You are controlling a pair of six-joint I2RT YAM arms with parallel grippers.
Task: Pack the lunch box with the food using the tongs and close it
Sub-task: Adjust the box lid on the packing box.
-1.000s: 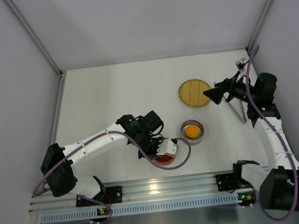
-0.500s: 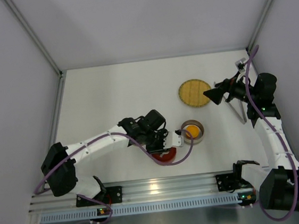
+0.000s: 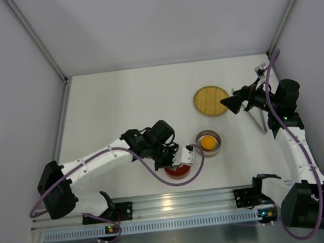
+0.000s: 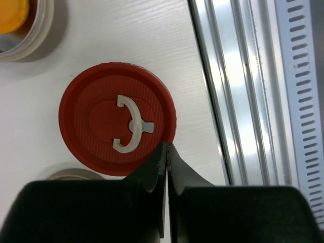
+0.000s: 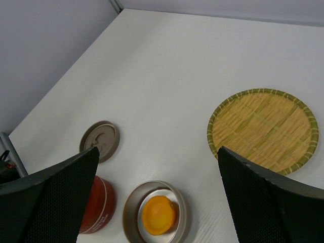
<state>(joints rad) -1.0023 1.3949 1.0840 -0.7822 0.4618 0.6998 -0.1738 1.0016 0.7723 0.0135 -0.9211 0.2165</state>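
- The left gripper (image 4: 166, 148) has its fingers pressed together and holds nothing. Its tips sit at the rim of the red lid (image 4: 101, 121); I cannot tell whether they touch it.
- The right gripper (image 5: 157, 152) is spread wide and empty, hovering near the plate (image 5: 263, 132).
- The step, I judge, is lifting the lid to close the bowl (image 5: 129, 207), where the orange piece (image 5: 158, 215) lies.
- To do it well: part the fingers, straddle the white handle, clamp, lift level, and centre over the bowl before lowering.
- The lid lies flat beside the bowl, handle up. The handle's long axis runs in line with the fingers, so they would close across it.
- The tongs (image 3: 261, 124) lie unheld by the right arm, well apart from the bowl. Their long axis runs far to near, the near end slightly rightward; the joined end is too small to tell.
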